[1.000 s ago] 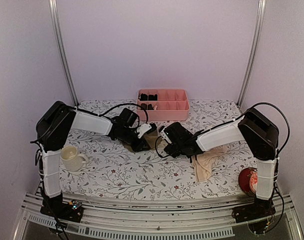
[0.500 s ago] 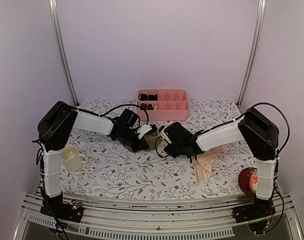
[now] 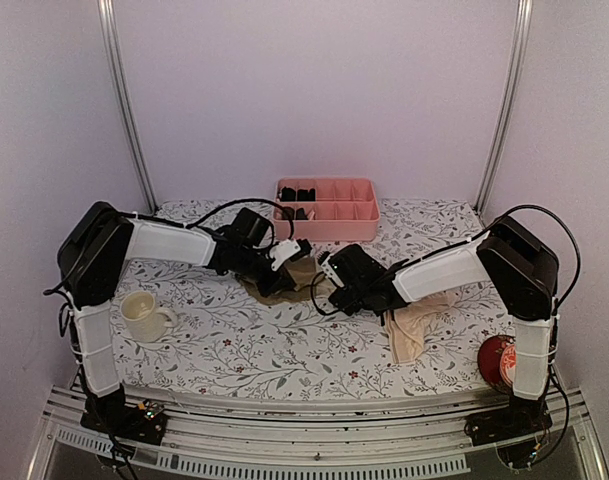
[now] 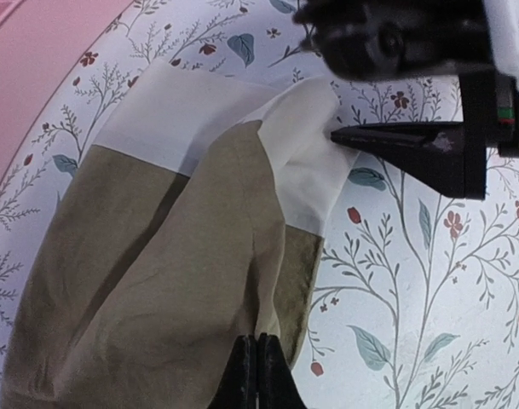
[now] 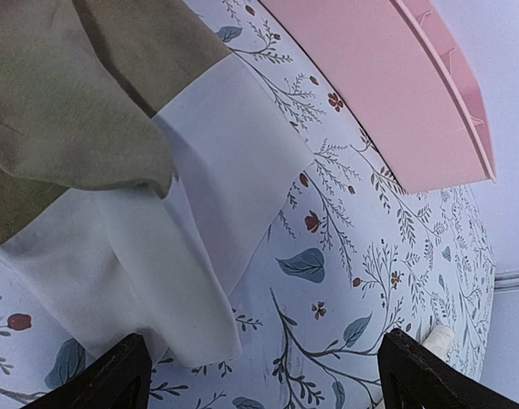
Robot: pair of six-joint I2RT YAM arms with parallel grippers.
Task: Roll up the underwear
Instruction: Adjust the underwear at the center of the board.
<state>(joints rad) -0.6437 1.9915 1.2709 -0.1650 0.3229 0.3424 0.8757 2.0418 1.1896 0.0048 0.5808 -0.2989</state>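
Starting at the left of the top view, a cream mug [image 3: 142, 314] stands at about 8 o'clock on the floral table [image 3: 234, 345], well clear of the work. My left gripper [image 4: 256, 371] comes next, near the table's middle. Its jaws are clenched tight on a fold of the olive-brown underwear [image 4: 157, 281], with the cloth pinched where it bunches at the near edge of the wrist view. That garment lies just short of the pink tray [image 3: 329, 232], which sits at 12 o'clock from it. Its cream band [image 4: 302, 162] is turned toward the right arm, and one side is lapped over the body.

My right gripper [image 5: 268, 379] is at the garment's 4 o'clock side, jaws spread wide and holding nothing. In the left wrist view one of its fingers [image 4: 404, 145] points at the edge of the cream band, touching it or very nearly. The pale peach underwear [image 3: 412, 328] lies crumpled at about 4 o'clock on the table, partly under the right forearm and untouched. A red round object [image 3: 497, 360] sits beyond it, near the right base.

I judge we are at the start of rolling the olive pair, with one edge gripped and no roll formed yet. Next I would have the right jaws close on the cream band or pin it down. The left could then turn its pinched edge over toward 3 o'clock, keeping the thin cloth taut so it doesn't slip.
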